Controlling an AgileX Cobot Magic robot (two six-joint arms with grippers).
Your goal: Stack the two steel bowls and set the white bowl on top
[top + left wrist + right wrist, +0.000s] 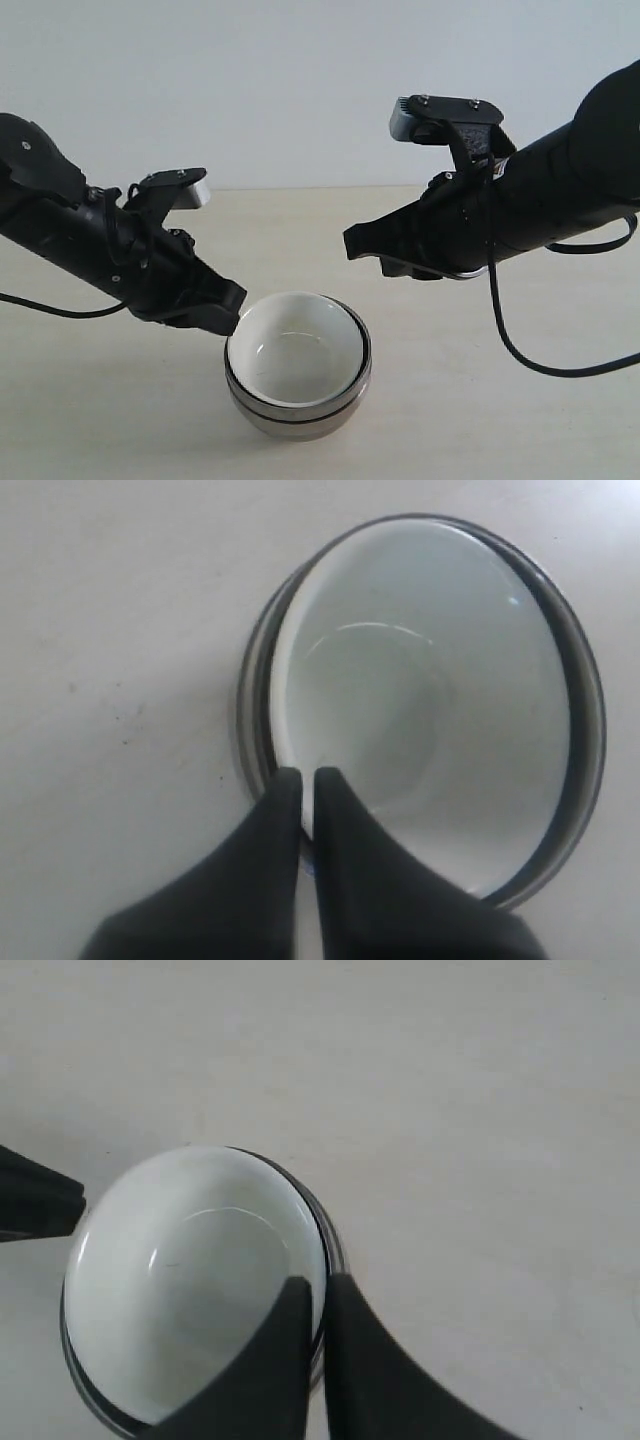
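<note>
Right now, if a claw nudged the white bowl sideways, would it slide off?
Probably not: the white bowl sits nested inside the steel bowls, so their rim should hem it in. Its glossy surface looks slippery, so a push might skid. All three may slide together on the smooth table.

The white bowl (295,355) hides the two steel bowls' (300,422) insides; left arm (70,235) and right arm (560,190) cropped at the exterior view's sides.
</note>
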